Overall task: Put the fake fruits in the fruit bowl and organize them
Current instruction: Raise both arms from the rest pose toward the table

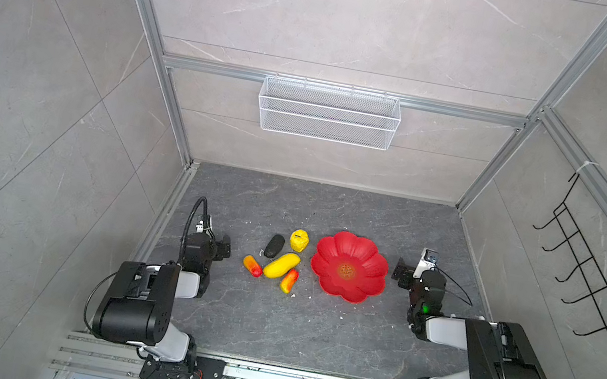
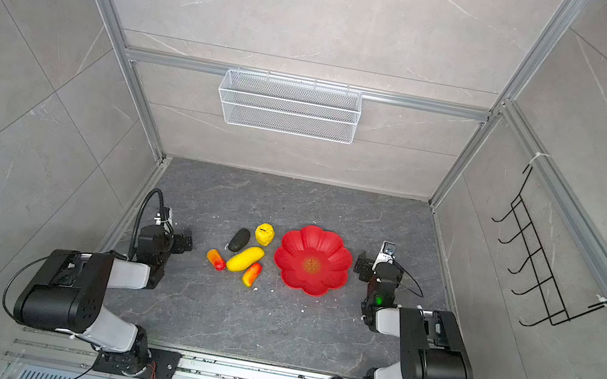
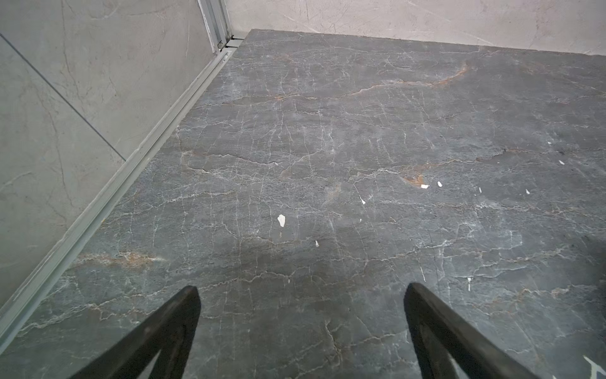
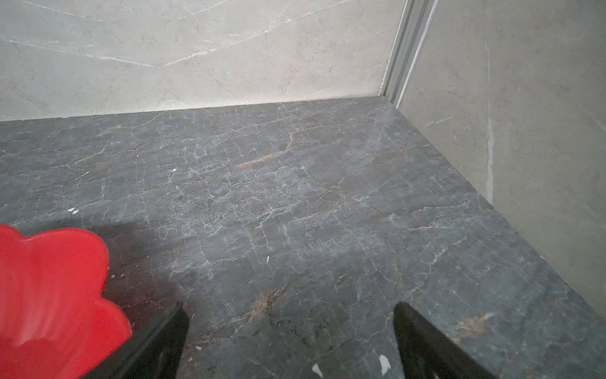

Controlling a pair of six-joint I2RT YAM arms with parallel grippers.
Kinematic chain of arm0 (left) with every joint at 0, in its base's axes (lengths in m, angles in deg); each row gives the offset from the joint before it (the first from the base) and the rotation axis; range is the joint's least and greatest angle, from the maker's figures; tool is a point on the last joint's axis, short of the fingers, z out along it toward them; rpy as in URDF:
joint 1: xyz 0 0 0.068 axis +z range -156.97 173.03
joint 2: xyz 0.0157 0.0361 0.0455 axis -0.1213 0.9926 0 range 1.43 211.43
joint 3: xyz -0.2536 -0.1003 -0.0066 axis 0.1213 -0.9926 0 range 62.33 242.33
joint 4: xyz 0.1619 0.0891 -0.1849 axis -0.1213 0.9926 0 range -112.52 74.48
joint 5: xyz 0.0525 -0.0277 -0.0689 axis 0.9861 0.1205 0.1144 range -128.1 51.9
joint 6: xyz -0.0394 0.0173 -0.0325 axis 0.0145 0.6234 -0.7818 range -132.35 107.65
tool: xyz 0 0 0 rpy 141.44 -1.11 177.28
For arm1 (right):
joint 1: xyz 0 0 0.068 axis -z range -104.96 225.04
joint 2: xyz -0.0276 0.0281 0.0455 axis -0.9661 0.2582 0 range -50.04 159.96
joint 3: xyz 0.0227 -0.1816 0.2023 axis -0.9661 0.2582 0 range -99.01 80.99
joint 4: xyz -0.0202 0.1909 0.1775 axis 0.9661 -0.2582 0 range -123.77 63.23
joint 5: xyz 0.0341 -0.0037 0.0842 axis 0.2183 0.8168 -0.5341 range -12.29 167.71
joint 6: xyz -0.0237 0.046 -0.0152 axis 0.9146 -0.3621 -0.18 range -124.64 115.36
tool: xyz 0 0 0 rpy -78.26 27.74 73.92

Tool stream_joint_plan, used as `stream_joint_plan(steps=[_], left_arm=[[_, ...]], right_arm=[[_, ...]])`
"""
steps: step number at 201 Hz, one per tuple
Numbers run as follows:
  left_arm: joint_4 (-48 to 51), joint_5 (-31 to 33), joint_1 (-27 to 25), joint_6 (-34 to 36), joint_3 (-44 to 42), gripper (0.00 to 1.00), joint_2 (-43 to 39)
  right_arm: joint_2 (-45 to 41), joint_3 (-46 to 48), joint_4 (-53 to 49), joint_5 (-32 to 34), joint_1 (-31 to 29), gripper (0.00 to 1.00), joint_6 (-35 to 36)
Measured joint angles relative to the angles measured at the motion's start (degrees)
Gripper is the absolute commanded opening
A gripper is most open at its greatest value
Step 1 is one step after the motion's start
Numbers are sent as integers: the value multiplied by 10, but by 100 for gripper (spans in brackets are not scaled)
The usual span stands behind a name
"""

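The left pincer (image 3: 301, 295) and right pincer (image 4: 290, 311) both gape wide, gripping nothing, flanking the five fake fruits (image 1: 281, 265) clustered on the bench (image 1: 270, 319) just left of the red fruit bowl (image 1: 366, 252), which sits beside the right one.

Five fake fruits (image 1: 281, 265), one fruit bowl (image 1: 367, 261), one wire basket (image 1: 328, 112).

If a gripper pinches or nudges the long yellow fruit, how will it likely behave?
The long yellow fruit looks glossy, so it may slip in a pinch. Its rounded body would probably roll if nudged sideways. An orange-red fruit sits right beside it, so a push likely shifts both.
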Motion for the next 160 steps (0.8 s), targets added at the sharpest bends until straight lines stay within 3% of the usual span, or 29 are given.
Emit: stream_joint_plan(steps=[33,59,107,160], left_arm=[[2,2,0,0,0,100,-1],[65,15,-3,0,10,100,-46],[75,32,-15,0,-2,100,-196],[113,40,-16,1,5,100,-143]], right_arm=[[0,0,0,0,0,99,0],[-9,-1,-17,-5,0,100,1],[-195,-30,-146,-2,-18,100,22],[-110,-29,-162,-4,-21,100,15]])
